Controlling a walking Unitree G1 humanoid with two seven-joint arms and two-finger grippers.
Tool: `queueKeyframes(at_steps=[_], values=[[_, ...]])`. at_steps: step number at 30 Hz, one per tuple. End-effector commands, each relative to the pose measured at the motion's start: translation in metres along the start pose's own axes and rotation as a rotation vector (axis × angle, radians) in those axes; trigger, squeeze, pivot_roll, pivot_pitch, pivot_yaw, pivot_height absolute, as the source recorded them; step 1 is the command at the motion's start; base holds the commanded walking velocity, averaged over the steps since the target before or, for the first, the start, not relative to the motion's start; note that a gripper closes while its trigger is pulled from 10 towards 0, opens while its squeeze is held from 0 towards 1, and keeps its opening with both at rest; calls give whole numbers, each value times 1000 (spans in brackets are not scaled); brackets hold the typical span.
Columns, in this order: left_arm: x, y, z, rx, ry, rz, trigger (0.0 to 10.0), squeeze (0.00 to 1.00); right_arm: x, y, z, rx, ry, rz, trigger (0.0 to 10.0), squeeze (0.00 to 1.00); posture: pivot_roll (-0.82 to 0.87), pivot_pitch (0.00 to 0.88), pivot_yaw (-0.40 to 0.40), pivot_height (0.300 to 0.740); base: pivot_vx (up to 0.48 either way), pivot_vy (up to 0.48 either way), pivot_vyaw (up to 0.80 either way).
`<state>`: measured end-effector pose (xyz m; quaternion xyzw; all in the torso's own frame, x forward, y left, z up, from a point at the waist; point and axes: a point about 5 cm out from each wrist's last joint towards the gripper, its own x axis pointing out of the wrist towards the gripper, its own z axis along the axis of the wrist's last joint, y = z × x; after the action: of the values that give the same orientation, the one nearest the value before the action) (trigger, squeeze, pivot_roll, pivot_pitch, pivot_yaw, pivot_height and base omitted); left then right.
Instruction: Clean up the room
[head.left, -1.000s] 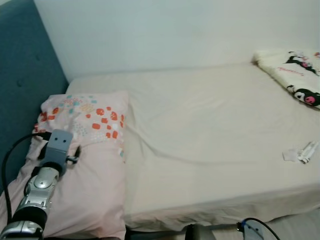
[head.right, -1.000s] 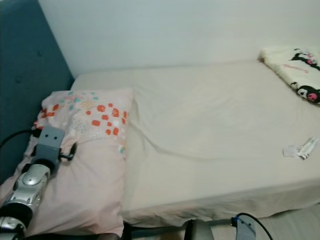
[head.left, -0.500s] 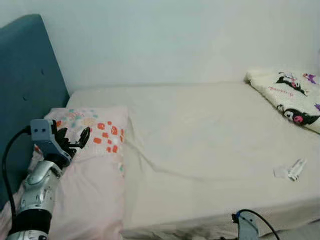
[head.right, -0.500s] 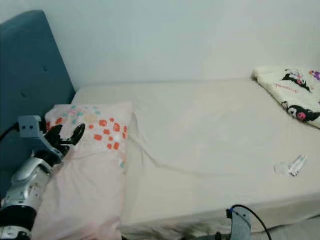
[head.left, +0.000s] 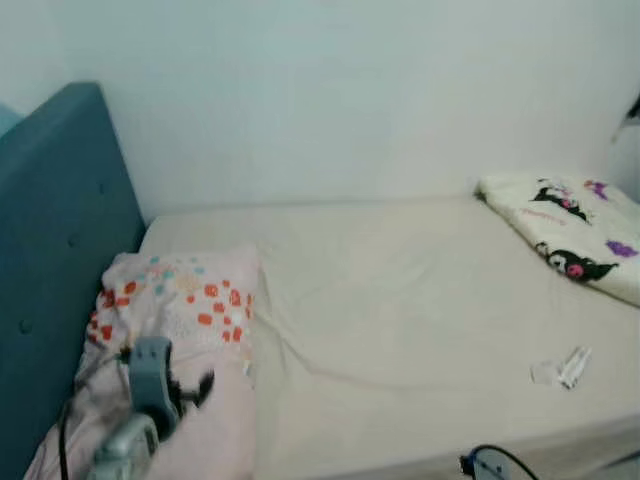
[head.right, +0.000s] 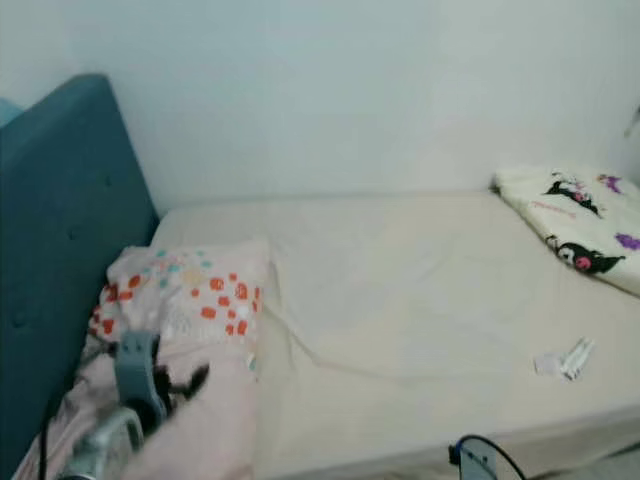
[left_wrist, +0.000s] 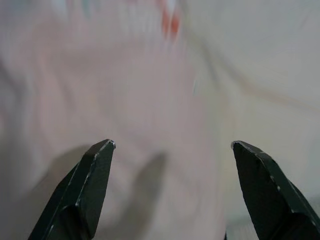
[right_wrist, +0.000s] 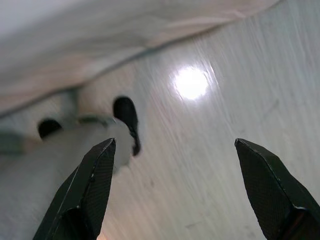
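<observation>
A pink pillow (head.left: 190, 310) with orange and teal dots lies at the head of the bed, beside the blue headboard (head.left: 50, 260). My left gripper (head.left: 190, 390) hovers over the pillow's near part, open with nothing between its fingers; the left wrist view looks down on the pink pillow (left_wrist: 125, 100) between the spread fingertips. A small crumpled white wrapper (head.left: 560, 368) lies on the sheet near the bed's front right. A white blanket with cartoon prints (head.left: 570, 240) sits at the far right. My right gripper (right_wrist: 170, 190) hangs open over the floor by the bed.
The cream sheet (head.left: 400, 310) covers the bed, which stands against a plain white wall (head.left: 330, 90). A glossy pale floor (right_wrist: 215, 150) runs along the bed's near side. A black cable loop (head.left: 495, 462) of my right arm shows at the lower edge.
The camera has tilted up and shifted, so the bed sits lower in the picture. My left gripper has come down and nearer, from beside the pillow's dotted end to its near part.
</observation>
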<state>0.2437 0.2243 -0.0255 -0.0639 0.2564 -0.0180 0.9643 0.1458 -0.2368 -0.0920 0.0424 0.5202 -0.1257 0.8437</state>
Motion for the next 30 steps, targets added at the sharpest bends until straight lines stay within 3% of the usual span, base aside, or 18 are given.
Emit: queueKeyframes(at_steps=[1,6,10,12,15,21,30], values=[[-18,5,-47,-80,192,73,10000,0,-1,0,-13,-67,47,-4,10000,0,-2,0,-62,740,0,0,0],[-40,12,-85,-179,343,185,10000,0,-3,-4,-25,-87,89,-14,10000,0,5,0,-67,740,0,0,0],[-67,16,-119,-200,488,262,10000,0,-4,-7,-35,-106,106,-37,10000,0,-7,0,-63,740,0,-86,0],[-70,14,-124,-200,503,260,10000,0,-5,-8,-36,-116,110,-37,10000,0,-7,0,-65,740,0,-345,0],[-63,7,-118,-199,463,225,10000,0,-5,-9,-36,-140,114,-31,10000,0,7,0,-78,740,0,-480,0],[-51,9,-103,-223,405,206,10000,0,-4,-8,-28,-169,100,-25,10000,0,9,0,-81,740,0,-480,0],[-47,5,-101,-219,409,178,10000,0,-3,-6,-25,-184,91,-24,10000,0,3,0,-78,740,0,-480,0]])
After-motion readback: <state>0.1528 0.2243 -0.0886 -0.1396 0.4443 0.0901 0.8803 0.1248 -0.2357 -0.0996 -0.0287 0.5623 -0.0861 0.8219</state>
